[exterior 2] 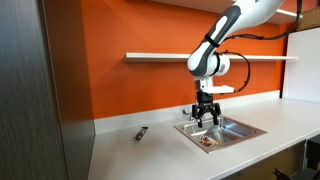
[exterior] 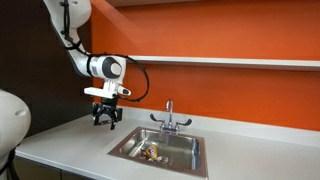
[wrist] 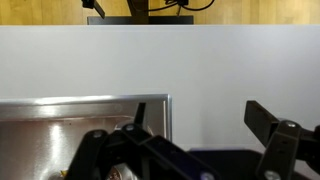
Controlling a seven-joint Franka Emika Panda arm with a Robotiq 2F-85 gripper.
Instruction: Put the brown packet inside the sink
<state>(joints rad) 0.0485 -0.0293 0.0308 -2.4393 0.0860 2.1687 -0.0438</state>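
My arm (exterior 2: 228, 28) slopes down from high up, wrist bent so my gripper (exterior: 104, 118) points straight downward and hangs in the air, jaws spread wide (nothing held between them).

Shiny stainless-steel sink (exterior: 190, 152), chrome faucet (exterior: 170, 116), matt white counter (exterior: 60, 150), matt orange wall (exterior: 230, 35)

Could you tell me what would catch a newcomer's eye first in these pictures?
The bright orange wall behind the counter dominates both exterior views. Against it, the robot's gripper hangs with fingers spread by a corner of the steel sink, where the brown packet lies on the basin floor. A thin dark object rests apart on the counter.
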